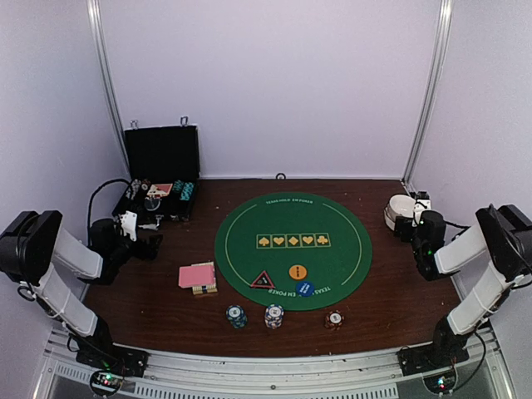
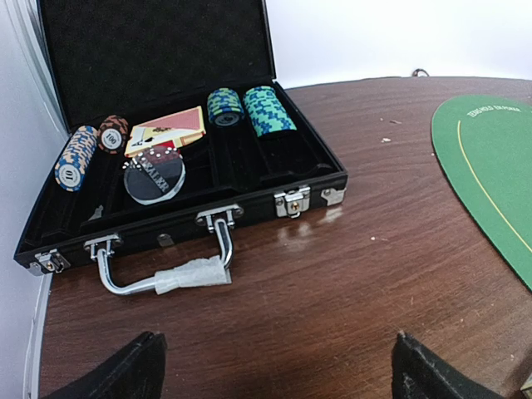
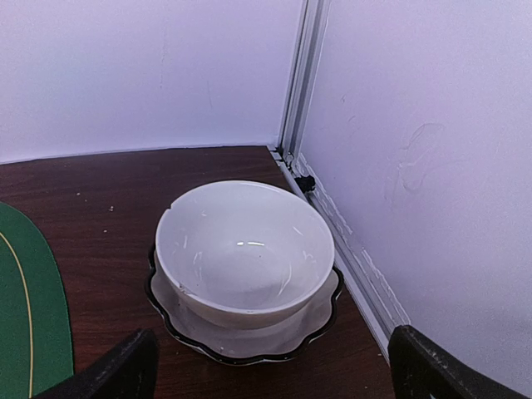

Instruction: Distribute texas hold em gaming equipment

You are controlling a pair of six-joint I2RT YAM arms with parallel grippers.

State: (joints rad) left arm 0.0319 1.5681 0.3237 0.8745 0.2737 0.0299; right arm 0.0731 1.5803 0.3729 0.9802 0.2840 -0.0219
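Observation:
On the green felt mat [image 1: 291, 216] lie a black-red triangle marker [image 1: 263, 280], an orange disc [image 1: 298, 271] and a blue disc [image 1: 305, 288]. A pink-backed card stack [image 1: 198, 276] lies left of the mat. Three chip stacks stand at the front: teal [image 1: 236, 315], white-blue [image 1: 273, 316], red [image 1: 334, 318]. The open black case [image 2: 179, 212] holds teal chip rolls [image 2: 268, 110], other chips [image 2: 76, 157], cards [image 2: 166, 130] and a clear disc. My left gripper [image 2: 278, 374] is open and empty before the case. My right gripper [image 3: 270, 374] is open and empty before a white bowl [image 3: 243, 249].
The bowl sits on a scalloped black-rimmed plate [image 3: 320, 320] in the back right corner by the wall frame. The case's metal handle [image 2: 162, 274], wrapped in tape, lies on the brown table toward my left gripper. White walls enclose the table.

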